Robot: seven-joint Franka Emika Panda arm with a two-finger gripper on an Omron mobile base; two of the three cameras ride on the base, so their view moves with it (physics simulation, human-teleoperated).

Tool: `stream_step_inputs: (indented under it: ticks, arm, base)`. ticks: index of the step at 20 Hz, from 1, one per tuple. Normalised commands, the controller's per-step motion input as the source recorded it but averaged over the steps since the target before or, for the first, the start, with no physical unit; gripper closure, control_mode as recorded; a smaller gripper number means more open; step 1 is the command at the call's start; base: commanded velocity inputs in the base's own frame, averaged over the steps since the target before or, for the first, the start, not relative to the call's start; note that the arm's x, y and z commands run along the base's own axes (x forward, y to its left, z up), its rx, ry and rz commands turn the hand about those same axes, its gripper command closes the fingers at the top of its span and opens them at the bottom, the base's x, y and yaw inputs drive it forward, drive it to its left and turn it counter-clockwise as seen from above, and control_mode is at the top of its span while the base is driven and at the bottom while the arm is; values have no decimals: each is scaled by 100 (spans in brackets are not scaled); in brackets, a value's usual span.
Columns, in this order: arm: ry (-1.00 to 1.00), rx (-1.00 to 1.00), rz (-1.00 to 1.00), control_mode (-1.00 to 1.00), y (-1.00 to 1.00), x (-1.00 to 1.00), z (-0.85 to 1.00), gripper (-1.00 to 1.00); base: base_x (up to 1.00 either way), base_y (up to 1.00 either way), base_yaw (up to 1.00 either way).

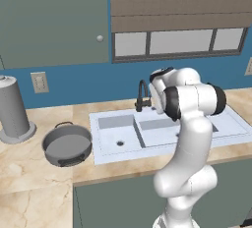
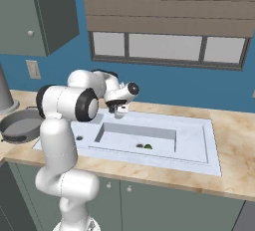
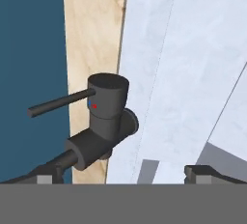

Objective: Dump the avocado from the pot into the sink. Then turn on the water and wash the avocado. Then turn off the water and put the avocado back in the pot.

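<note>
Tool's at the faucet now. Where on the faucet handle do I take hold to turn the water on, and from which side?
Grip the thin lever that sticks out sideways from the faucet cap toward the blue wall, near its free end for leverage. The tool sits just short of the faucet body with fingers spread wide; probably close across the rod's thin width rather than the thick cap.

Tall grey cylinder (image 1: 12, 108) on a round base stands upright at the bench's (image 1: 34, 173) left end, against the blue wall. A pale wall outlet (image 1: 39, 82) sits just right of it. Grey-green cabinet (image 1: 54, 20) with a round knob above; slatted blind (image 2: 169, 6) covers the upper window (image 2: 169, 48).
</note>
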Motion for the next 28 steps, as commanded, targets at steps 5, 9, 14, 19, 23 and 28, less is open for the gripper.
stream_step_inputs:
  ticks: [5,9,14,19,23,28]
  arm:
    - [0,0,0,-100,0,36,-14,-100]
    - [0,0,0,-100,0,33,-16,-100]
    - [0,0,0,-100,0,28,-18,-100]
    - [1,0,0,-100,0,24,-21,-100]
    - [5,0,0,-100,0,26,-26,-100]
    - [12,0,0,-100,0,18,-40,-100]
  base:
    - [0,0,0]
    - [0,0,0]
    - [0,0,0]
    - [0,0,0]
    - [0,0,0]
    - [0,0,0]
